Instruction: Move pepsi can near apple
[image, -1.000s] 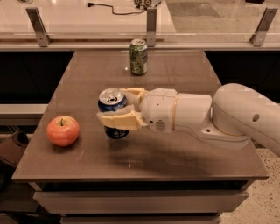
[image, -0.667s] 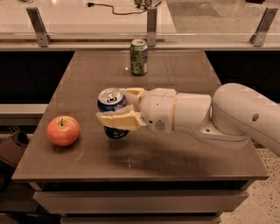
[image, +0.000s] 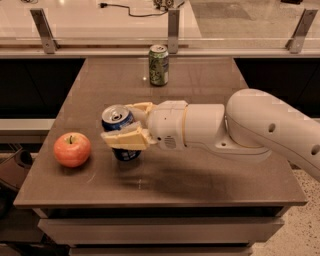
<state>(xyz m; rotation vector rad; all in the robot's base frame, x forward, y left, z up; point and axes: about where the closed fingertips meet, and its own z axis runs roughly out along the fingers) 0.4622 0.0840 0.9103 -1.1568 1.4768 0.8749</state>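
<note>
The pepsi can (image: 118, 121) is blue with a silver top and stands upright near the left middle of the brown table (image: 200, 175). My gripper (image: 129, 125) comes in from the right and its two cream fingers (image: 127, 139) are shut on the can, one in front and one behind it. The can's base sits on or just above the table top. The apple (image: 72, 149) is red-orange with a dark stem and lies to the left of the can, a short gap away, near the table's left front corner.
A green patterned can (image: 158, 65) stands upright at the back middle of the table. Behind the table runs a glass rail with metal posts (image: 173, 30). My white arm (image: 260, 130) spans the table's right half. The table's front edge is close below the apple.
</note>
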